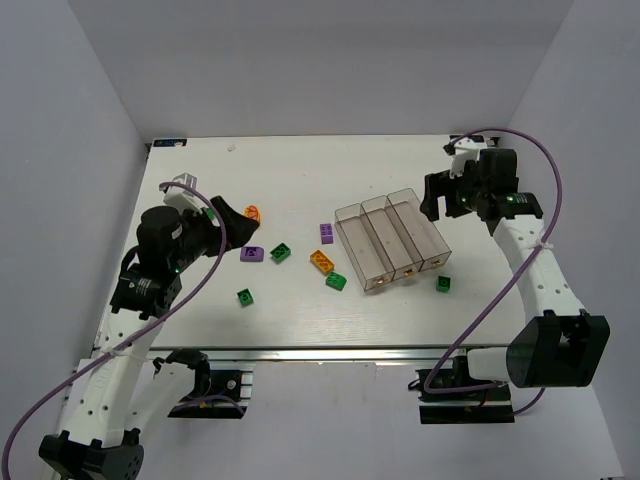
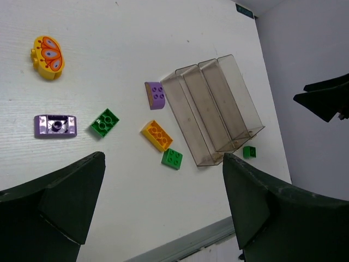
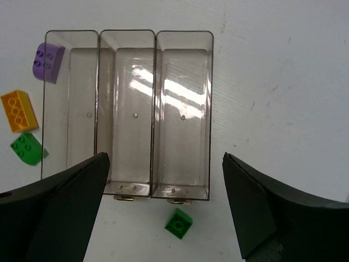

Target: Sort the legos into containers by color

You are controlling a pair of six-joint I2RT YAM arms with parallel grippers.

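Note:
Three joined clear containers (image 1: 391, 240) stand empty right of the table's centre; they also show in the right wrist view (image 3: 154, 103). Legos lie loose on the table: an orange oval piece (image 1: 253, 213), purple bricks (image 1: 252, 254) (image 1: 327, 233), an orange brick (image 1: 321, 261), and green bricks (image 1: 280, 252) (image 1: 336, 281) (image 1: 245, 297). One small green brick (image 3: 179, 223) lies just beyond the containers' marked end. My left gripper (image 1: 236, 226) is open and empty, raised over the left legos. My right gripper (image 1: 441, 195) is open and empty, above the containers' far right side.
White walls close in the table on the left, right and back. The table's front edge (image 2: 185, 243) shows well below the left fingers. Each arm's cable loops out beside it.

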